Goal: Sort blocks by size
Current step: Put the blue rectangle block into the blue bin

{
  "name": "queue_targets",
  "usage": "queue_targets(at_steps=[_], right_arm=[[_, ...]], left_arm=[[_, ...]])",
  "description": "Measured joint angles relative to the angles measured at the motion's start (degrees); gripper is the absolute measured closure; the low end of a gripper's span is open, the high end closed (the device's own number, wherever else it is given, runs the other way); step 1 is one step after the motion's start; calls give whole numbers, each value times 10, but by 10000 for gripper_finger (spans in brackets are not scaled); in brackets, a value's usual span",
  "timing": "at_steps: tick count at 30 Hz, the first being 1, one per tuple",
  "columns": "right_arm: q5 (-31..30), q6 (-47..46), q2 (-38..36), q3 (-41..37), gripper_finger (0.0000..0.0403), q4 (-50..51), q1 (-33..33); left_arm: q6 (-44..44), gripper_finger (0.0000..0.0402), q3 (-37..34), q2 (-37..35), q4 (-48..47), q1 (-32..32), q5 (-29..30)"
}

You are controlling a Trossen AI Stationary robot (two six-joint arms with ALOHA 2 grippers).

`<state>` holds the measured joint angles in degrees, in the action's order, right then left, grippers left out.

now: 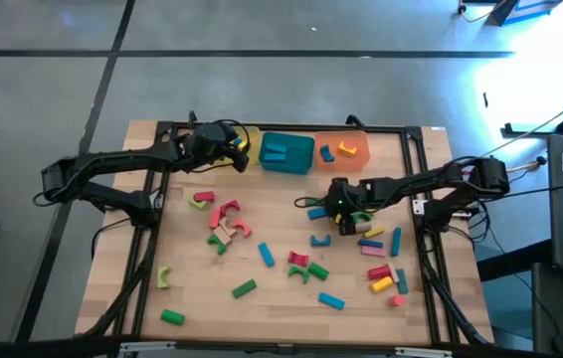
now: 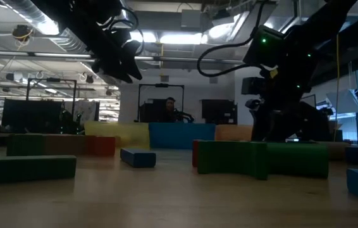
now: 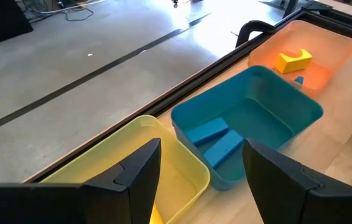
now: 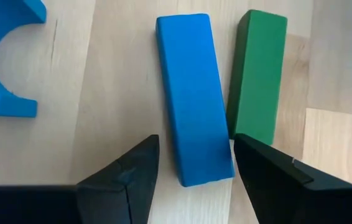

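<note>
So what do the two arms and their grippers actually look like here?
Both are dark, slim jointed arms. The left gripper and right gripper each have two black, wedge-shaped fingers. A black cable loops off an arm in the low view, where a small green light glows on the arm's housing.

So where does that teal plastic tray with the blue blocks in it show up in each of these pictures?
High view: the teal plastic tray sits at the table's far edge, middle.
Low view: it is the blue band in the background centre.
Left wrist view: centre, two blue blocks inside.
Right wrist view: not in it.
Shared landmark: the orange tray beside it, also seen in the low view and the left wrist view.
</note>
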<state>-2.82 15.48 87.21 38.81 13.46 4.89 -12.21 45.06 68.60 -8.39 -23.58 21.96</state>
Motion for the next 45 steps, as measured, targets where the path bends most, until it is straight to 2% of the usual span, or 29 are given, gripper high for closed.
queue_targets(at_steps=[12, 19, 23, 27, 30, 35, 40, 45], right_arm=[[17, -2, 24, 2, 260, -2, 0], [24, -33, 22, 5, 258, -1, 0], [29, -32, 20, 27, 257, 18, 0], [21, 4, 11, 79, 257, 28, 0], [-20, 45, 12, 115, 257, 34, 0], [-77, 106, 11, 139, 257, -35, 18], [-73, 136, 23, 141, 256, -139, 66], [-49, 137, 71, 141, 256, -233, 119]], left_arm=[[2, 196, -1, -67, 0, 40, -4], [-14, 196, -1, -126, -1, 68, -4], [-26, 196, 0, -155, -2, 95, -32], [-41, 196, 0, -169, -15, 128, -61], [-51, 196, 0, -168, -43, 156, -69], [-80, 196, 0, -163, -80, 197, -70], [-108, 196, 0, -163, -108, 235, -70], [-127, 196, -1, -161, -122, 277, -70]])
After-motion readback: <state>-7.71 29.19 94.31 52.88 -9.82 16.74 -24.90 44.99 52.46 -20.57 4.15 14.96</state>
